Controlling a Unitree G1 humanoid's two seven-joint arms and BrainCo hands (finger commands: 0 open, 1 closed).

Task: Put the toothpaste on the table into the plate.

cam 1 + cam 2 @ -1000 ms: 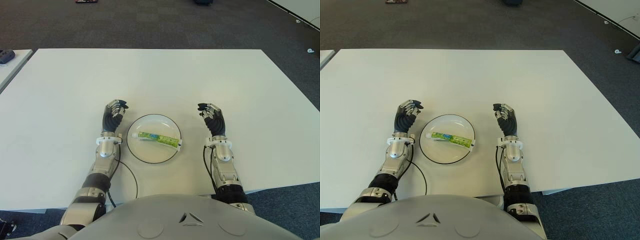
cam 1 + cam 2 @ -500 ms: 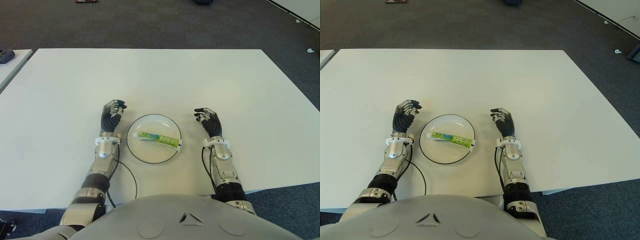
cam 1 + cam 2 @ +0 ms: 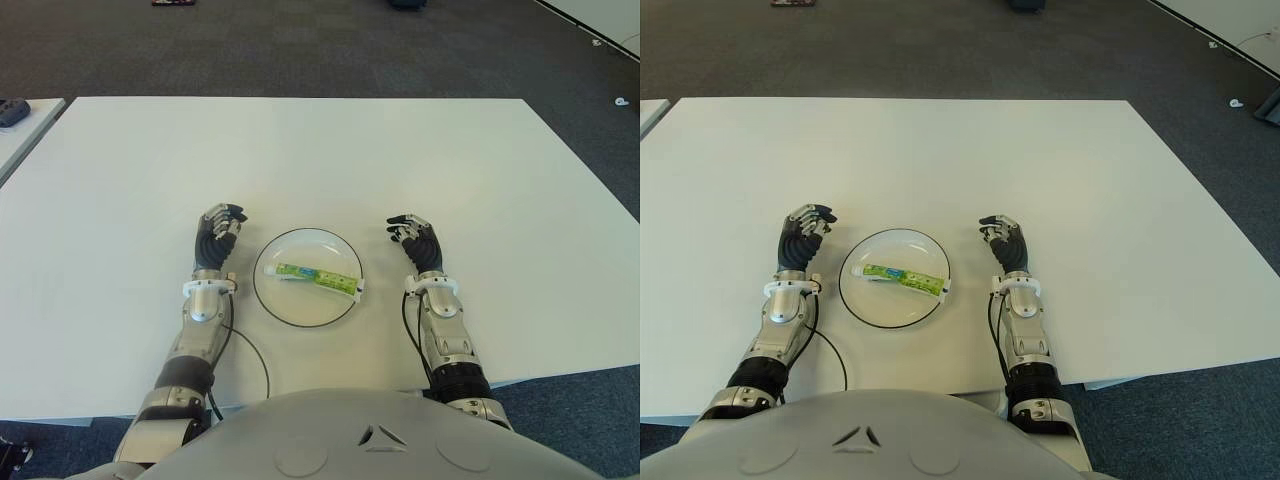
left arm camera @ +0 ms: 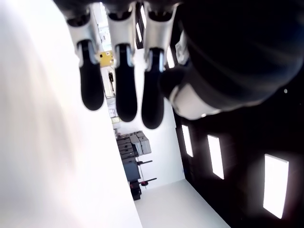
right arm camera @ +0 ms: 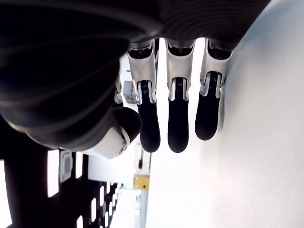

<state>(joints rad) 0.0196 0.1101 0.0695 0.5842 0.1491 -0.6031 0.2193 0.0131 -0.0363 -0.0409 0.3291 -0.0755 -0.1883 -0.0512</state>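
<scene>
A green toothpaste tube with a white cap lies across the white, dark-rimmed plate near the table's front edge. My left hand shows just left of the plate, fingers relaxed and holding nothing. My right hand shows just right of the plate, also relaxed and empty. In the wrist views the left fingers and right fingers hang loosely over the white table with nothing between them.
The white table stretches wide beyond the plate. A thin black cable loops on the table by my left forearm. Dark carpet lies past the far edge, and another white table stands at the far left.
My right hand has lowered slightly beside the plate; the left shifted slightly left, the right slightly left. The toothpaste stays in the plate.
</scene>
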